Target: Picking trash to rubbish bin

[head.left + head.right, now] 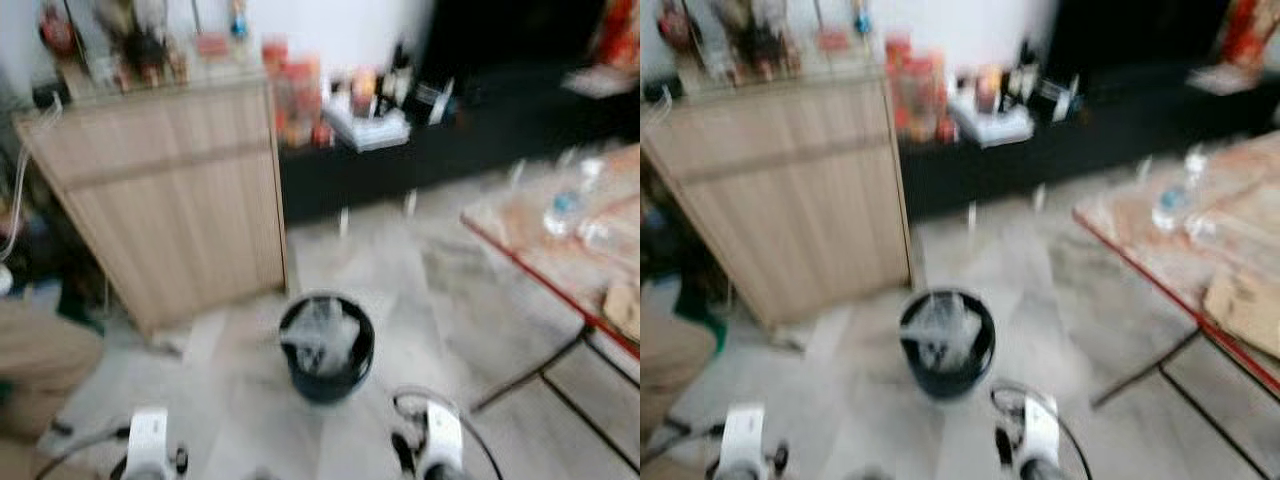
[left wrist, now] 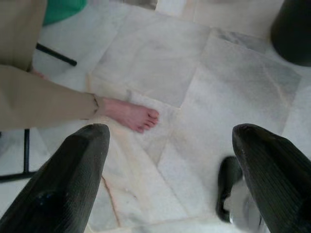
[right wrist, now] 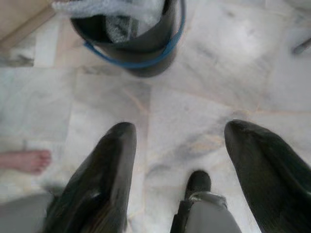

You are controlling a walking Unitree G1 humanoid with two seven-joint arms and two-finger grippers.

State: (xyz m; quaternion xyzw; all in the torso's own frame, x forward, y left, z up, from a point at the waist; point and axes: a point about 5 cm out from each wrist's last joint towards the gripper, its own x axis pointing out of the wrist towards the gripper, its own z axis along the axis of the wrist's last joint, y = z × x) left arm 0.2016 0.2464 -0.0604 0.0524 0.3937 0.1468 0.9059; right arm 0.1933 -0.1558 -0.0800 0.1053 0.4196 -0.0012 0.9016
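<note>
A black rubbish bin point(image 1: 326, 350) stands on the marble floor just ahead of me, with crumpled clear plastic inside it. The same bin point(image 3: 131, 36) with its blue handle lies beyond my right gripper point(image 3: 177, 165), which hangs open over bare floor with nothing between its fingers. My left gripper point(image 2: 170, 170) is open too, well above the tiles, empty. Both arms show at the bottom edge of the eye views. On the table at right lie a plastic bottle point(image 1: 562, 212) and a brown cardboard piece point(image 1: 1245, 305). The eye views are blurred.
A wooden cabinet point(image 1: 170, 190) stands at the left with clutter on top. A low black shelf point(image 1: 400, 150) runs along the back wall. A red-edged folding table point(image 1: 560, 260) stands at right. A person's bare foot point(image 2: 131, 114) and beige trouser leg point(image 2: 39, 99) are close on my left.
</note>
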